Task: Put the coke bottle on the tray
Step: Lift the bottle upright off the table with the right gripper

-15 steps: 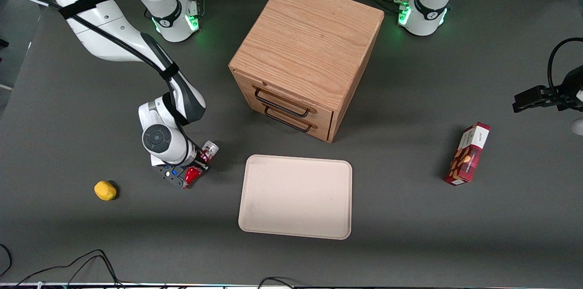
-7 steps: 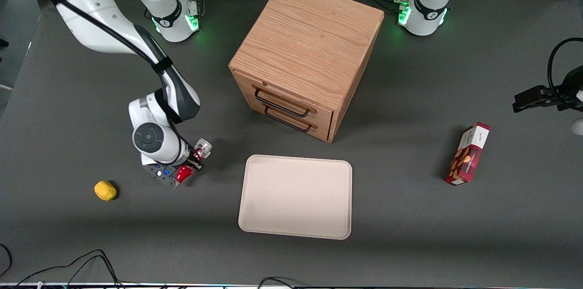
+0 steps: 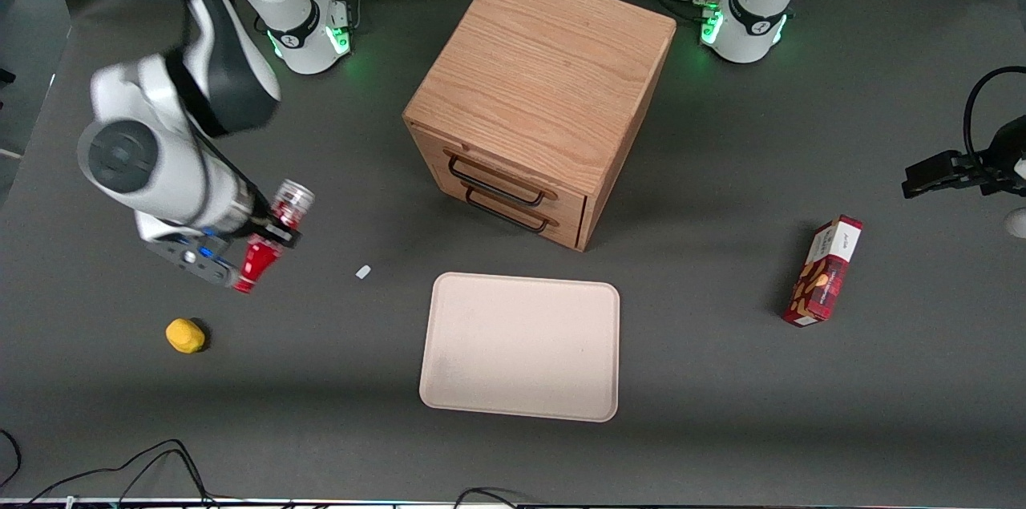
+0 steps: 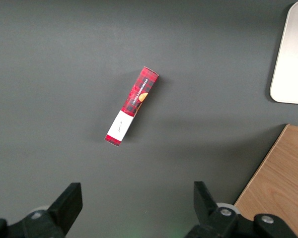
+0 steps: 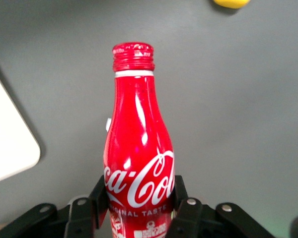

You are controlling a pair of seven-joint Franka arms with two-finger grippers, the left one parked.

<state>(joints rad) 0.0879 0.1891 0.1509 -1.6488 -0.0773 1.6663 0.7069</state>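
My gripper is shut on the coke bottle, a slim red bottle with white script, and holds it lying tilted in the air above the table. Its silver base points toward the wooden cabinet and its red cap toward the front camera. In the right wrist view the black fingers clamp the bottle's lower body, with my gripper around it. The beige tray lies flat and bare on the table, well off toward the parked arm's end from the bottle; its corner shows in the wrist view.
A wooden two-drawer cabinet stands farther from the camera than the tray. A yellow object lies on the table below the gripper, nearer the camera. A small white scrap lies between gripper and tray. A red snack box lies toward the parked arm's end.
The arm has risen and swung away from the tray with the bottle in its grip. A small white scrap now shows on the table where the bottle was.
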